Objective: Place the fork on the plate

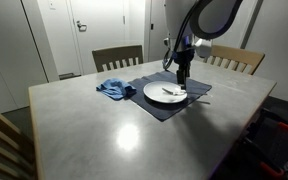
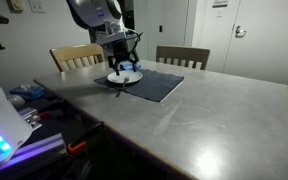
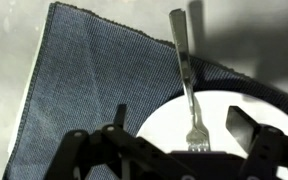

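The white plate (image 1: 164, 94) sits on a dark grey placemat (image 1: 172, 108) at the far side of the table. It also shows in the other exterior view (image 2: 124, 77) and in the wrist view (image 3: 164, 122). The fork (image 3: 187, 80) lies with its tines on the plate and its handle reaching out over the rim and past the placemat's edge. It shows faintly in an exterior view (image 1: 172, 92). My gripper (image 3: 181, 116) hangs just above the plate, open, one finger on each side of the fork and not touching it. It shows in both exterior views (image 1: 184, 76) (image 2: 122, 66).
A crumpled blue cloth (image 1: 114, 90) lies on the table beside the placemat. Two wooden chairs (image 1: 117, 57) (image 1: 239, 60) stand behind the table. Equipment and cables (image 2: 24, 110) lie past one table edge.
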You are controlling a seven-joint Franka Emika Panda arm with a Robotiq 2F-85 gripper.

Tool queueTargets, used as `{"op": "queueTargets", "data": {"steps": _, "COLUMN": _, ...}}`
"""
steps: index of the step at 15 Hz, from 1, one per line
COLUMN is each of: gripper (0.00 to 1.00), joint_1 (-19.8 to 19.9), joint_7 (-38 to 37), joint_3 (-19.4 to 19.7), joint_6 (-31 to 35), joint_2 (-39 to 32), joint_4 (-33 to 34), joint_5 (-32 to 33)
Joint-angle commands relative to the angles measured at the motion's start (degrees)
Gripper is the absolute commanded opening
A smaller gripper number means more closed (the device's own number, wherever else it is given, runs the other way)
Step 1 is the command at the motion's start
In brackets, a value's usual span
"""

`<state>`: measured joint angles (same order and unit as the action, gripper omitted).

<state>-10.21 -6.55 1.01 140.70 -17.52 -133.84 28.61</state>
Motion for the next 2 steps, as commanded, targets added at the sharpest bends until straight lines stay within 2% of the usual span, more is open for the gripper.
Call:
{"op": "queueTargets", "data": {"steps": 1, "gripper": 1.00, "joint_1": 0.8, "joint_7": -1.1, "joint_3": -0.3, "joint_6": -3.0, "joint_2": 2.6, "joint_4": -0.8, "joint_5": -1.5}}
{"op": "queueTargets", "data": {"steps": 2, "gripper": 1.00, "joint_1": 1.3, "joint_7": -0.4, "joint_3": -0.4, "joint_6": -3.5, "joint_2": 3.1, "joint_4": -0.8, "joint_5": -2.3}}
